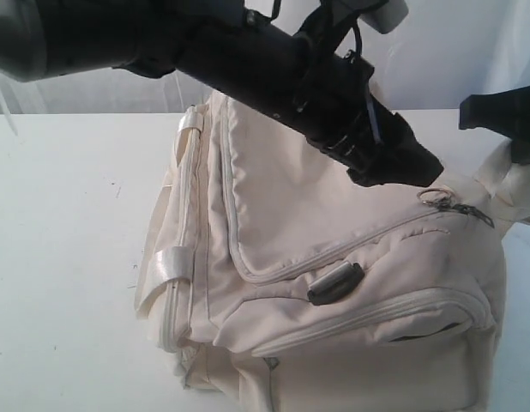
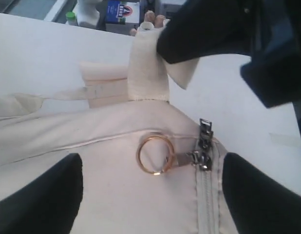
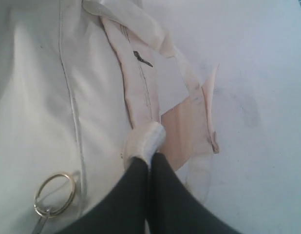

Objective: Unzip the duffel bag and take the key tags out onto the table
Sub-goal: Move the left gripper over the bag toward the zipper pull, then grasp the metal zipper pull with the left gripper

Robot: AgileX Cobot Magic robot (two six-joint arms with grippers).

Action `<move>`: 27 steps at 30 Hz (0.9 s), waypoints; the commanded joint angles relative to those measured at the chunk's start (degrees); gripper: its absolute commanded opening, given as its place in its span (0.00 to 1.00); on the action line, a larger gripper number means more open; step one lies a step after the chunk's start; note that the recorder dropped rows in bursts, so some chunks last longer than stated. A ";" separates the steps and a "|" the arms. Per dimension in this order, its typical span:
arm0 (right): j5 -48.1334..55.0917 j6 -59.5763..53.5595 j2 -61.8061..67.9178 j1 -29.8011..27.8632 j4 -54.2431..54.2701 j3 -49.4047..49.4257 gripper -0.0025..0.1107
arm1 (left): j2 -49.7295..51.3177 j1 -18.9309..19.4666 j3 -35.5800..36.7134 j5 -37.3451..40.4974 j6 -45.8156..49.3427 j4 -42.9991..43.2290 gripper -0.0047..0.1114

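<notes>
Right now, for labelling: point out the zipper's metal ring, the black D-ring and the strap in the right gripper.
metal ring (image 2: 139,155), left wrist view, its rim.
black D-ring (image 1: 335,283), exterior view, its middle.
strap (image 3: 143,141), right wrist view, pinched end.

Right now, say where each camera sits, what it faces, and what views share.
Exterior: off the arms, looking down on the duffel bag and table; the left arm crosses the frame.
Left wrist: on the left arm, facing the ring pull between the fingers of the open left gripper.
Right wrist: on the right arm, facing the strap pinched in the shut right gripper.
Shared: all three show the ring pull.
</notes>
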 commanded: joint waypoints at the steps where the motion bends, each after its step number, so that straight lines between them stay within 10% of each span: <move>1: -3.42 1.56 -1.66 0.00 -2.35 -0.34 0.02 | 1.61 -0.63 -0.32 -3.89 -8.52 -3.45 0.73; 8: -3.50 1.56 -1.76 0.00 -2.75 -0.34 0.02 | 4.80 -0.63 -0.32 -3.92 -26.73 -3.45 0.73; 27: -3.30 1.56 -1.76 0.00 -3.42 -0.34 0.02 | 8.48 -0.53 -0.32 0.93 -28.66 -11.49 0.62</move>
